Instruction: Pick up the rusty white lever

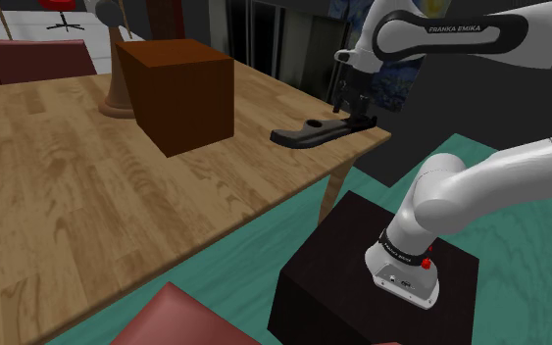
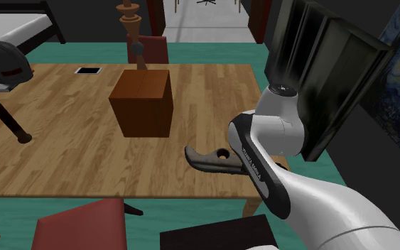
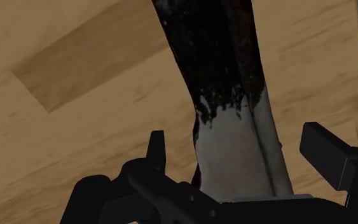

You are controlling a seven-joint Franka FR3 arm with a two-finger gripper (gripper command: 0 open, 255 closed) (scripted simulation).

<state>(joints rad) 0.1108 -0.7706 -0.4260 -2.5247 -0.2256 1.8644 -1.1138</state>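
We see the lever (image 1: pixel 308 131) lying flat on the wood-grain desk (image 1: pixel 68 216) near its corner: long, mostly dark and blotchy, one end pale, with a round eye along it. The black hand (image 1: pixel 354 113) straddles the pale end, fingers (image 3: pixel 157 149) apart and, as far as we can tell, not touching it. The white arm (image 1: pixel 460 34) reads FRANKA EMIKA

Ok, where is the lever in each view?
Shoulder view: lever at the table's right corner, below the gripper.
Second exterior view: lever right of centre, beside the arm.
Wrist view: lever between the open fingers.
Shared landmark: the brown box, left of the lever in both exterior views.
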